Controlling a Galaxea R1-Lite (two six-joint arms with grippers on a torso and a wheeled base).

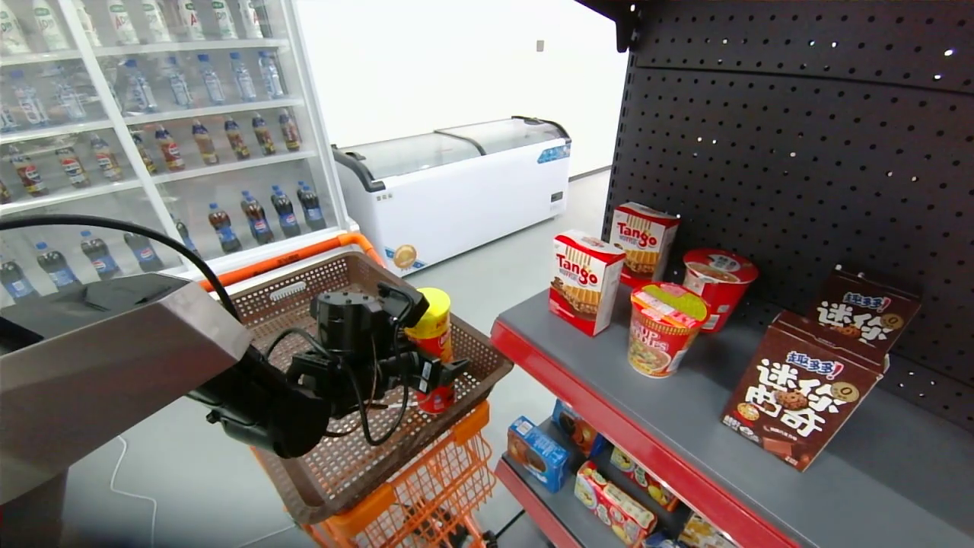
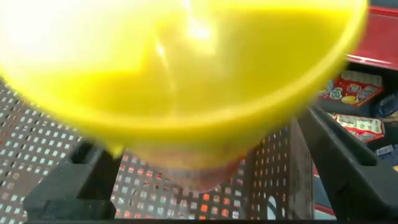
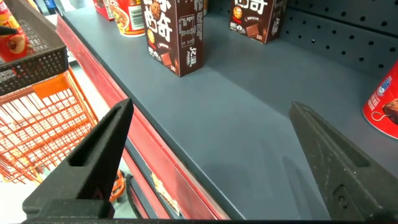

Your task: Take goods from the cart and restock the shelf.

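Note:
A red can with a yellow lid [image 1: 432, 342] stands upright in the brown basket [image 1: 342, 464] on the orange cart [image 1: 426, 506]. My left gripper [image 1: 431, 359] is open around the can, with a finger on each side of it. In the left wrist view the yellow lid [image 2: 186, 62] looms close between the spread fingers [image 2: 68, 180]. My right gripper [image 3: 211, 168] hangs open with nothing in it over a bare stretch of the grey shelf [image 3: 236, 118]. The shelf [image 1: 685, 411], edged in red, stands to the right of the cart.
On the shelf stand two wafer boxes [image 1: 584, 281], two noodle cups [image 1: 666, 329] and two brown cookie boxes [image 1: 799, 396], backed by a black pegboard [image 1: 799, 152]. Snack packs fill the lower shelf [image 1: 578, 464]. A drinks fridge [image 1: 152, 137] and a chest freezer [image 1: 456, 190] stand behind.

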